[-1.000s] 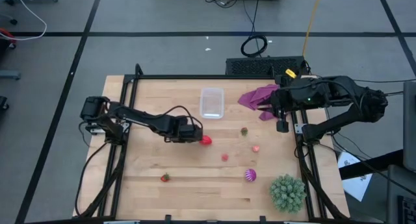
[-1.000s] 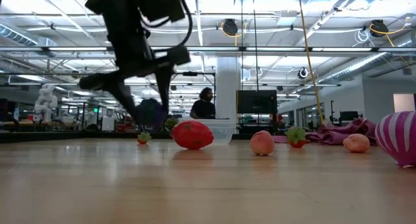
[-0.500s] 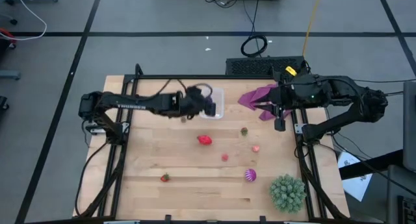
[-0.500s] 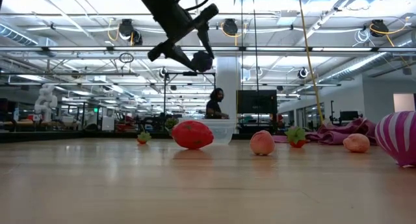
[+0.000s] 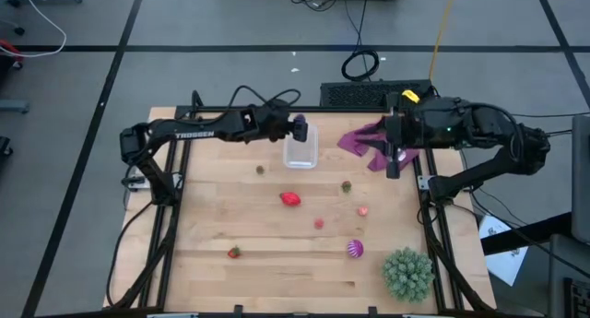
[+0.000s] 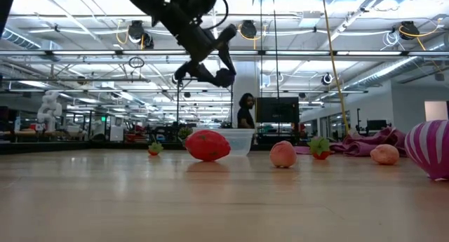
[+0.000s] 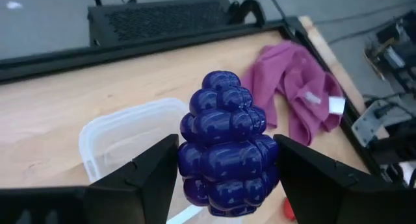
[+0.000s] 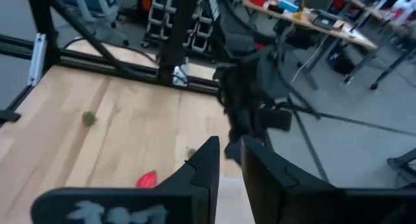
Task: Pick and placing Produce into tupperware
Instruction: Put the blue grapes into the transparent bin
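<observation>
Left gripper (image 5: pixel 300 127) hangs above the table at the 12 o'clock side, over the 12 o'clock end of the tupperware (image 5: pixel 300 147), its fingers (image 7: pixel 153 169) clamped on a blue-purple grape cluster (image 7: pixel 225 143). In the left wrist view the cluster sits upright between the two fingers, with the clear tupperware directly beyond it and a purple cloth (image 7: pixel 301 97) further off. In the low view the left gripper (image 6: pixel 221 75) is well above the board, higher than the tupperware rim (image 6: pixel 238 132). Tupperware stands on the table towards 12 o'clock of centre; nothing can be made out inside it. Right gripper (image 5: pixel 395 167) hovers at the 3 o'clock edge over the cloth (image 5: pixel 361 138), fingers (image 8: pixel 205 165) together, holding nothing. Remaining produce lies loose on the wood: a red piece (image 5: pixel 290 199) near centre, a small brownish piece (image 5: pixel 261 170) at its 10 o'clock, a green-topped piece (image 5: pixel 346 185) and a pink piece (image 5: pixel 363 210) towards 3 o'clock, a small red-pink piece (image 5: pixel 319 223) at 5 o'clock of centre, a strawberry (image 5: pixel 234 253) towards 7 o'clock, and a striped magenta ball (image 5: pixel 355 249) towards 5 o'clock. A green spiky ball (image 5: pixel 408 274) rests at the 5 o'clock corner, near the striped ball but apart from it. A person (image 6: pixel 245 112) stands in the room beyond the table in the low view.
</observation>
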Robot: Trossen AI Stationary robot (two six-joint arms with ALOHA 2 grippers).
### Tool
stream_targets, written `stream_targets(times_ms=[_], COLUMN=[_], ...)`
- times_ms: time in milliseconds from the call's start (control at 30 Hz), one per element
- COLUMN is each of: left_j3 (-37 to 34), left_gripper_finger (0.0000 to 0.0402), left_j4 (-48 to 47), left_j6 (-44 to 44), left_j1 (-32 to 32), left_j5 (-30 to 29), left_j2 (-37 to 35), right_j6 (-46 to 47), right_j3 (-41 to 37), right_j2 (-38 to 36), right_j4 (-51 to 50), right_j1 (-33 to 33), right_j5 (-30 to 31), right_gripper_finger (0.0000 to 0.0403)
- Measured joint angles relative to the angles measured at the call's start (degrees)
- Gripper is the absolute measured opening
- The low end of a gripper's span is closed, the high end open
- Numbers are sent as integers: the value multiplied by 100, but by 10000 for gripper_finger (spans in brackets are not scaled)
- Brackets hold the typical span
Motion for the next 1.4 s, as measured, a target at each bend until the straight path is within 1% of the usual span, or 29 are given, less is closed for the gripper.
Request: stream_targets(times_ms=[100,367,600,1000,1400], left_j3=[-1,-2,-2,-3,-2], left_gripper_finger=[241,241,241,241,241], left_j4=[-15,-114,-278,-358,-367], left_j6=[59,224,88,11,44], left_j1=[88,93,76,-256,-270], left_j5=[218,408,633,613,436], left_j2=[161,650,1025,1229,1219], right_j6=[-23,-23,5,-22,-21], right_j3=[0,0,0,0,0], right_j2=[0,0,0,0,0], right_j4=[14,-54,-56,-47,-39], right_j1=[-131,-437,-522,-522,-520], right_j5=[0,5,4,2,2], right_gripper_finger=[57,57,57,57,57])
